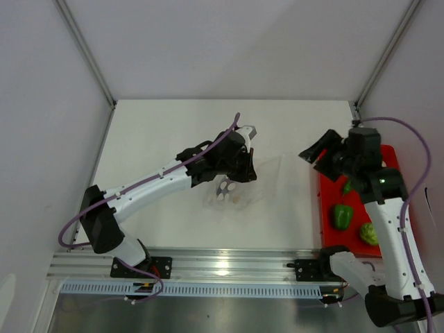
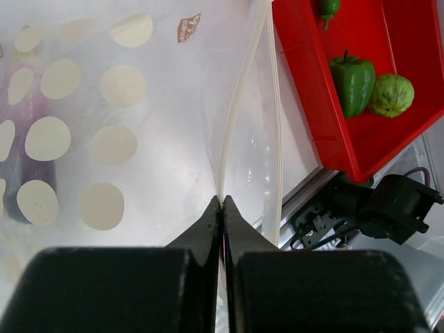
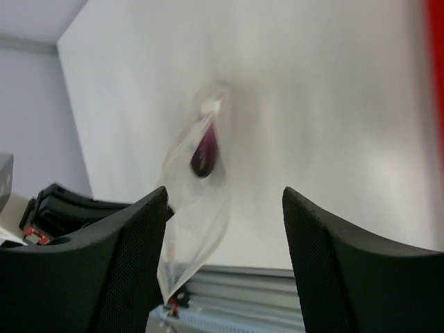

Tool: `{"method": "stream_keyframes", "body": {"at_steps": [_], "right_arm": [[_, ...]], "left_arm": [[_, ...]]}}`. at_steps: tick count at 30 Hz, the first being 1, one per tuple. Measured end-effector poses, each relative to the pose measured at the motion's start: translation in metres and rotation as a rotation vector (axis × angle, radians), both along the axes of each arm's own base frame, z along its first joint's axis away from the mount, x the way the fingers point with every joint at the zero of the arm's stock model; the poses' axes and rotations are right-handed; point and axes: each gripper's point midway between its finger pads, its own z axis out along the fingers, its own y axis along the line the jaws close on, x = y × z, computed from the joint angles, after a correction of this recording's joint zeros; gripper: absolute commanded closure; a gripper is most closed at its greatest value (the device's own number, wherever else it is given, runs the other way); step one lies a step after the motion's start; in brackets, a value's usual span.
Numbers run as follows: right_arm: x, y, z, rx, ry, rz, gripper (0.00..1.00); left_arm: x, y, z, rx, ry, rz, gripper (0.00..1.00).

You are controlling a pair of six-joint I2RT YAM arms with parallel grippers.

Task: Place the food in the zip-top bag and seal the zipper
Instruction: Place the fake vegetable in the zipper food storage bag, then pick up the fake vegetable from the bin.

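My left gripper (image 1: 239, 173) (image 2: 223, 201) is shut on the mouth edge of the clear zip-top bag (image 1: 253, 186) (image 2: 139, 139) and holds it up over the middle of the table. Where the zipper (image 2: 236, 118) shows, its two strips stand apart. A purple long piece (image 3: 203, 156) (image 2: 31, 146) lies inside the bag. My right gripper (image 1: 316, 158) (image 3: 225, 193) is open and empty, right of the bag and facing it. In the red tray (image 1: 326, 201) (image 2: 312, 104) lie a green pepper (image 1: 341, 216) (image 2: 354, 83), a pale green round piece (image 1: 368, 234) (image 2: 392, 95) and a darker green piece (image 1: 347, 186) (image 2: 329, 8).
The tray sits at the table's right edge, partly under my right arm. An aluminium rail (image 1: 222, 263) runs along the near edge with both arm bases on it. White walls enclose the table on three sides.
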Motion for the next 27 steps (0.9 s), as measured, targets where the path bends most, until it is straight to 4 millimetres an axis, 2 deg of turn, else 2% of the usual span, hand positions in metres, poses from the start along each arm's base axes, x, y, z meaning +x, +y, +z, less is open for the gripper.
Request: {"method": "stream_keyframes", "body": {"at_steps": [2,4,6,10,13,17,19,20,21,27], "right_arm": [[0.006,-0.037,0.014,-0.055,-0.037,-0.112,0.31],[0.007,-0.074,0.017,-0.126,-0.039,-0.215,0.31],[0.002,-0.106,0.006,-0.186,0.012,-0.302,0.31],[-0.014,-0.146,-0.034,-0.251,0.157,-0.404,0.3],[-0.033,-0.156,-0.072,-0.259,0.3,-0.445,0.28],[-0.054,-0.156,-0.11,-0.265,0.431,-0.452,0.26],[-0.062,-0.156,-0.126,-0.27,0.485,-0.451,0.16],[-0.066,-0.156,-0.133,-0.272,0.509,-0.455,0.09],[-0.069,-0.156,-0.136,-0.275,0.523,-0.456,0.08],[-0.075,-0.158,-0.149,-0.266,0.586,-0.5,0.08]], "left_arm": [[0.001,0.001,-0.001,0.003,0.002,0.003,0.99],[0.0,0.002,-0.001,0.005,0.008,0.002,0.99],[-0.001,0.002,-0.002,0.005,0.015,-0.005,0.99],[-0.005,0.007,-0.002,0.007,0.02,-0.007,0.99],[-0.01,0.013,0.0,0.007,0.019,-0.008,1.0],[-0.015,0.019,0.008,-0.009,0.011,-0.012,0.99],[-0.018,0.021,0.013,-0.023,0.002,-0.014,0.99],[-0.02,0.023,0.014,-0.026,0.0,-0.014,1.0],[-0.021,0.025,0.015,-0.031,-0.002,-0.016,0.99],[-0.028,0.028,0.019,-0.054,0.003,-0.036,0.99]]}}
